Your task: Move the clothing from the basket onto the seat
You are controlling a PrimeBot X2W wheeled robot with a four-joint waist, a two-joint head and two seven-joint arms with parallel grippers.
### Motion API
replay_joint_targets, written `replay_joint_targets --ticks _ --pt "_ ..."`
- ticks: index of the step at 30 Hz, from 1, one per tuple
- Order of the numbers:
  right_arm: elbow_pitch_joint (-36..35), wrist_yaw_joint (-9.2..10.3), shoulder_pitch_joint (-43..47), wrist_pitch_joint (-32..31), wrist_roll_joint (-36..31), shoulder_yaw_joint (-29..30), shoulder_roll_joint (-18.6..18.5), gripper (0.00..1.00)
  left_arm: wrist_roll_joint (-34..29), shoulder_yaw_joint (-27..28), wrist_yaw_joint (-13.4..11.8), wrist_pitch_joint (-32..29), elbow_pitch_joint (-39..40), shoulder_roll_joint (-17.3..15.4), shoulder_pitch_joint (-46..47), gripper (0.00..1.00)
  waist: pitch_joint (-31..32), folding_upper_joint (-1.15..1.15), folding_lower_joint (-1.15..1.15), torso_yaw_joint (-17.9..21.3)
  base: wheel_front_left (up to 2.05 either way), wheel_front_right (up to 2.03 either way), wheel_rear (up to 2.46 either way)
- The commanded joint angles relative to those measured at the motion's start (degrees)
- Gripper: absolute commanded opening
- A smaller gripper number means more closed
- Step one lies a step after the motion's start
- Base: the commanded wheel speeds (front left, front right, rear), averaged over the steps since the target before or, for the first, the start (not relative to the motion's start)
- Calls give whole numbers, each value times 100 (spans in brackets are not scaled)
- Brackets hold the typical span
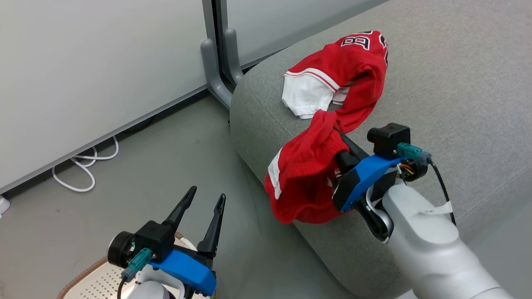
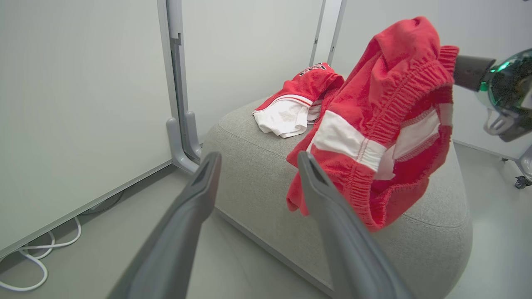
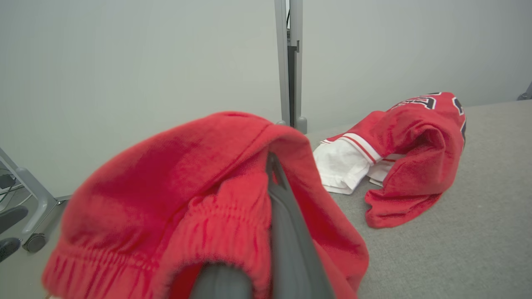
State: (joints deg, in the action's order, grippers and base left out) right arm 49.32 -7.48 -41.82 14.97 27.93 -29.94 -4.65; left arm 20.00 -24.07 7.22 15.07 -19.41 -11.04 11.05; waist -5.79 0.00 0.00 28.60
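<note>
We count two red pieces: one jersey and one pair of shorts. There is one grey seat and one basket, of which we see a single corner. We count two hands, the left hand and the right hand. The left shows two dark fingers — on the right, cloth hides the count. On the floor we count one white cable, and by the wall two grey post feet.
</note>
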Motion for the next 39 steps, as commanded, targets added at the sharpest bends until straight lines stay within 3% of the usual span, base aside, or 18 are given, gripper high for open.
replay_joint_targets --ticks 1,11,20,24,31,39 --pt "-38 -2 -88 30 65 70 7 0 -12 22 40 15 12 -43 100 100 -44 0 0 -32 0 0 0" --pt "71 -3 -1521 -212 55 949 -627 0 -114 1 41 15 228 -226 528 100 -914 0 0 -325 0 0 0" --pt "-59 -3 -2948 -375 -67 2276 -1977 0 -295 -242 41 16 733 -798 1434 100 -2647 0 0 -787 0 0 0" --pt "44 -3 -3178 -284 -142 3008 -2382 0 -400 -271 41 15 1026 -1021 1865 100 -3395 0 0 -944 0 0 0" --pt "466 -2 -2842 -51 -231 3917 -2350 0 -551 -421 41 -91 1383 -1245 2409 100 -4244 0 0 -1068 0 0 0" --pt "625 -2 -2548 23 -435 4396 -2116 0 -523 -707 25 -107 1410 -1278 2634 100 -4398 0 0 -1098 0 0 0"
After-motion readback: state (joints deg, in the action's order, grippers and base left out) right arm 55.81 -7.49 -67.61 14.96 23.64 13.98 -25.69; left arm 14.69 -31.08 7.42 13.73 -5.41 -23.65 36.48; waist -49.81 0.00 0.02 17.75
